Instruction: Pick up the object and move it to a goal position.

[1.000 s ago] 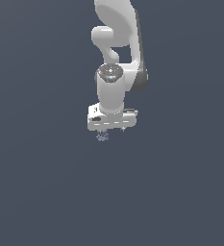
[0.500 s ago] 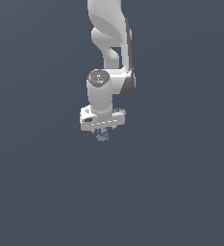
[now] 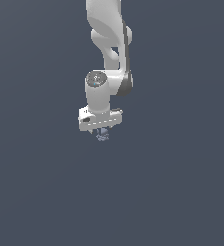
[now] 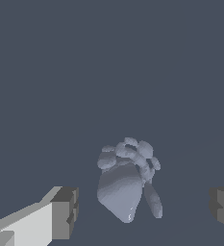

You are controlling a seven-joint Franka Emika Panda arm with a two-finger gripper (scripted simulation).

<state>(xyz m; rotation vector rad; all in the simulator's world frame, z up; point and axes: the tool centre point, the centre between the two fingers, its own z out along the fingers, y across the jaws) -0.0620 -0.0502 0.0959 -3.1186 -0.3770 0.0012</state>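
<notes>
The object [image 3: 102,135] is a tiny mottled blue-grey lump directly under the white bar of my hand in the exterior view. In the wrist view it [image 4: 125,185] is a lumpy, pointed shape lying between my two fingers. My gripper [image 3: 102,131] is open. One grey pad [image 4: 65,211] and the other pad [image 4: 223,205] stand wide apart on either side of the object, with clear gaps, touching nothing. In the exterior view the fingers are mostly hidden behind the bar and the object.
Only the plain dark blue-grey ground [image 3: 180,192] lies all around. The white arm [image 3: 108,43] rises straight up above the hand.
The hand and the arm's upper links have shifted a little toward the exterior view's left. The object has stayed in the same place under the hand.
</notes>
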